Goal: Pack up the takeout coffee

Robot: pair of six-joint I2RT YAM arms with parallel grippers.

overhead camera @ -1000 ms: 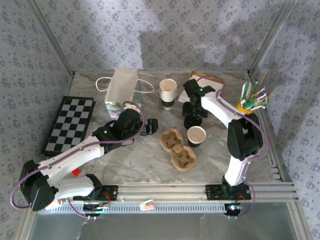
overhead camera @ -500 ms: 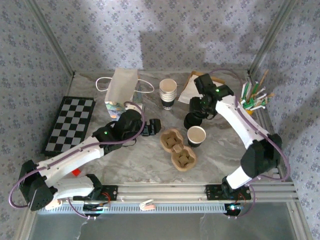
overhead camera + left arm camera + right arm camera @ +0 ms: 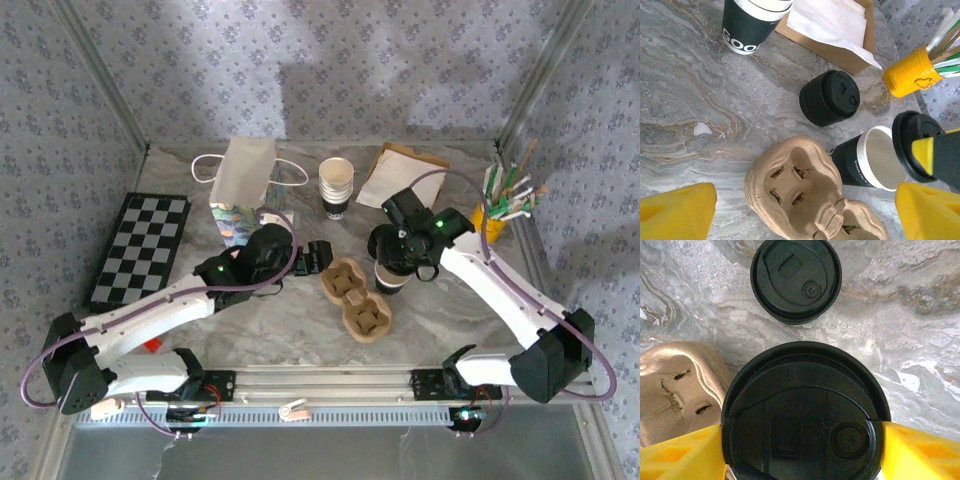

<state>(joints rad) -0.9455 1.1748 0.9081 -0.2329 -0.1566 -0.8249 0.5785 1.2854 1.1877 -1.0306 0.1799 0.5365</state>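
Swung forward just now: round black plastic lid (image 3: 805,410) clamped in right gripper (image 3: 802,450), poised at open black paper cup (image 3: 875,160) for capping; left gripper (image 3: 802,210) spread empty.

cup (image 3: 867,160) mostly hidden under lid (image 3: 805,415), carrier (image 3: 795,195) cropped

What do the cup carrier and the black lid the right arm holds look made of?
The cup carrier looks like moulded paper pulp: matte tan, fibrous, soft pressed edges. The black lid is probably thin plastic: smooth, slightly glossy, crisp moulded details, fine scuffs.
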